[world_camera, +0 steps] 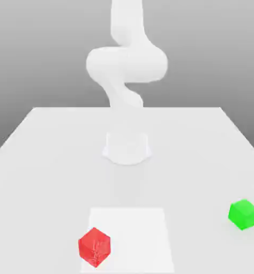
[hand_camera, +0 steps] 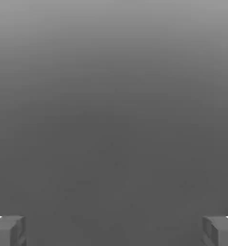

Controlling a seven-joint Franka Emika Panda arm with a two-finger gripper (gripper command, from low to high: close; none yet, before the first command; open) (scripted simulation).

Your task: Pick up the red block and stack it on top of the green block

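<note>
Smooth, rounded white arm (world_camera: 126,64) on a round white base (world_camera: 127,148); gripper (hand_camera: 114,230) fingertips grey (white-edged).

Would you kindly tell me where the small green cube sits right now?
In the exterior view, the small bright green cube rests on the white table near its right edge, well apart from the red cube.

No readable text, labels, numbers or signs; mottling on red block (world_camera: 94,246) possibly just texture.

Exterior view faces the arm (world_camera: 126,69) across the table (world_camera: 43,160) from above; hand view looks past gripper (hand_camera: 114,230) fingertips
</note>
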